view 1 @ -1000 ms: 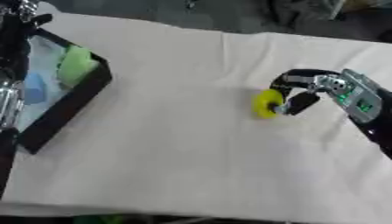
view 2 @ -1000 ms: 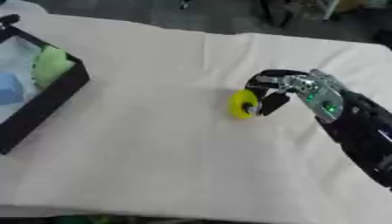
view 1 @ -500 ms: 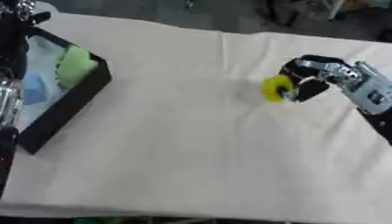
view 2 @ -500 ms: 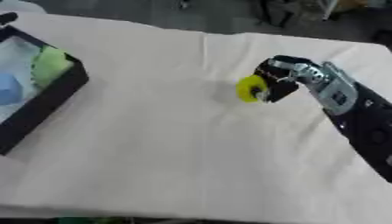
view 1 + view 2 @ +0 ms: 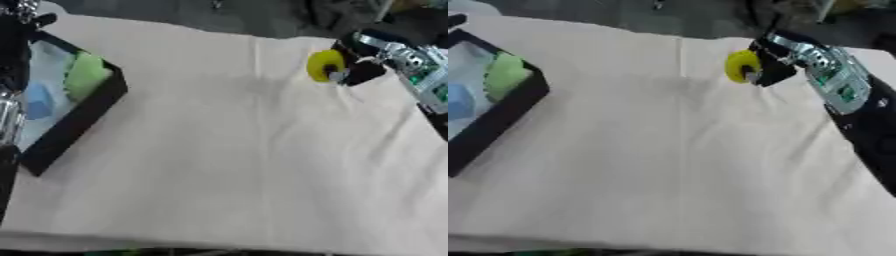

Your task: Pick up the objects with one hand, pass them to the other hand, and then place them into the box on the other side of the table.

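My right hand (image 5: 779, 65) sits up at about one o'clock in my view, its black fingers curled round a small yellow ball. The ball is held in that grasp, and it looks lifted off the cloth rather than resting on it (a faint shadow lies on the cloth toward nine o'clock of it). Behind the hand my forearm, silver and green near the wrist and black further down, runs off toward four o'clock and leaves the picture at the right edge.

Below all this spreads the bench with its cream-coloured cloth cover (image 5: 236, 165), creased lengthwise down the middle.

Well apart from the ball, at nine o'clock, stands the black shallow rectangular box (image 5: 80, 122), set askew to the bench edge. Inside it I can see a light green soft-looking lump (image 5: 87, 75) toward the far end and a blue rounded thing (image 5: 37, 98) just beside it, nearer to me.

A black and silver part of my left arm (image 5: 10, 75) rises along the left edge over the box; I cannot tell how the left hand's fingers stand.
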Motion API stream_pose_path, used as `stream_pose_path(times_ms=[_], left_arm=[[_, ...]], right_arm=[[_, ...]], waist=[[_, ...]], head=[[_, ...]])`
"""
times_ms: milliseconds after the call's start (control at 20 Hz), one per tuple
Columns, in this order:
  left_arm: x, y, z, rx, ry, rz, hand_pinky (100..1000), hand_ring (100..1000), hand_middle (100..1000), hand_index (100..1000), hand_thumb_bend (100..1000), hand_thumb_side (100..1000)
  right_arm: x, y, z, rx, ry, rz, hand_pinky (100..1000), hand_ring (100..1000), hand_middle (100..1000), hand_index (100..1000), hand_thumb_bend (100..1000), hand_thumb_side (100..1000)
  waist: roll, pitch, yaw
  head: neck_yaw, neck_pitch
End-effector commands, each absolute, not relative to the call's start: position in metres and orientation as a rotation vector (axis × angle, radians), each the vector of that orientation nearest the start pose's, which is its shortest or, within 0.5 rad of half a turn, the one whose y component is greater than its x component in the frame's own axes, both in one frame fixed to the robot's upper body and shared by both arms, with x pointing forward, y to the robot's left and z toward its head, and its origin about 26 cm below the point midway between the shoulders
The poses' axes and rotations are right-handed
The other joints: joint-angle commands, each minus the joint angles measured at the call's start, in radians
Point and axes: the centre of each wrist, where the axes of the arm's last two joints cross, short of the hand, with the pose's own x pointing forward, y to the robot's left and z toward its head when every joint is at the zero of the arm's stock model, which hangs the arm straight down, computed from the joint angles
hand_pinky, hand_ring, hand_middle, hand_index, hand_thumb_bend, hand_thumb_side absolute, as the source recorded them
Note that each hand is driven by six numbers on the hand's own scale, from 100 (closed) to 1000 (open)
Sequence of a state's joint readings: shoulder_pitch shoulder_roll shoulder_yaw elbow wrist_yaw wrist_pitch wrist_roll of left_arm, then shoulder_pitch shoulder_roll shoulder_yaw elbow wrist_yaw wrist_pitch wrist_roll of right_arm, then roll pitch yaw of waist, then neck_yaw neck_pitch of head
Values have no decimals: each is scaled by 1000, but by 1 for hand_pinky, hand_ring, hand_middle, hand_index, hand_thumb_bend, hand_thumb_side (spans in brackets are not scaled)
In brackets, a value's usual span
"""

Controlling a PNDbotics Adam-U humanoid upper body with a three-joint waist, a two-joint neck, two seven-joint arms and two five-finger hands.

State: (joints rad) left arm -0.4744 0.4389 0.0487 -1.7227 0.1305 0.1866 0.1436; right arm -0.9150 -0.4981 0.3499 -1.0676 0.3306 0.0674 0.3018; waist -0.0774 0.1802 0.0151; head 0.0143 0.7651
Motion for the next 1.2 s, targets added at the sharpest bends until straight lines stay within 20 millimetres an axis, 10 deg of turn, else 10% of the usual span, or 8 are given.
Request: stream_pose_path(times_ms=[50,1200], left_arm=[[352,295,228,284,-2071,-162,889,1000,1000,812,100,717],[349,270,237,152,-2123,-206,890,1000,1000,834,100,725]], right_arm=[[458,-241,211,-541,-1628,1131,631,482,315,520,100,100],[404,-179,196,-437,-2037,787,555,437,256,491,100,100]], waist=[[21,-1,3],[38,37,31]], head=[[-10,5],[16,-64]])
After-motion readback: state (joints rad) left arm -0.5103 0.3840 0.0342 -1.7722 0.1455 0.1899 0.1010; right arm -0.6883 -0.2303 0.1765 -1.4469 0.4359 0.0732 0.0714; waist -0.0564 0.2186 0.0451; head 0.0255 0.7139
